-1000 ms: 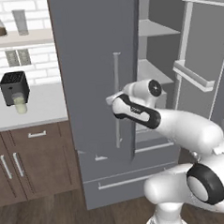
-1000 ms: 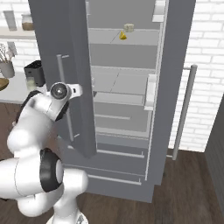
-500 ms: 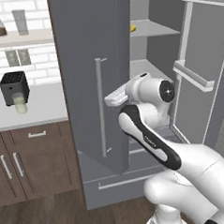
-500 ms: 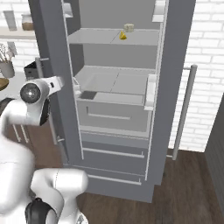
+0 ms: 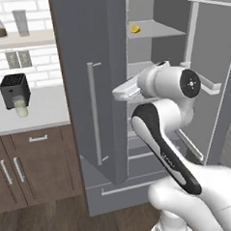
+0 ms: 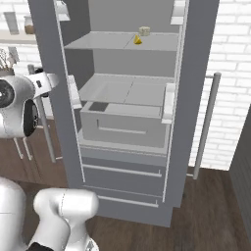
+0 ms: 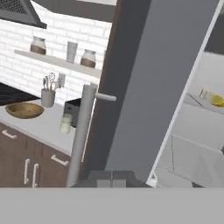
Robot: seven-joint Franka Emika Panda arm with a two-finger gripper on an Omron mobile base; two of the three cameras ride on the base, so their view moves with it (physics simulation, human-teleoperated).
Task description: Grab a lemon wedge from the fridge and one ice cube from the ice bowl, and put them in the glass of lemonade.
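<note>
Fridge doors stand open, so that part looks done. Lemon wedge sits on the top shelf inside, not picked up yet. Glass of lemonade waits on the desk by the toaster, and the ice bowl is further along. The pincer is shut tight and holds nothing. Ice in the bowl is too small to make out.

Fridge open, lemon wedge on shelf
</note>
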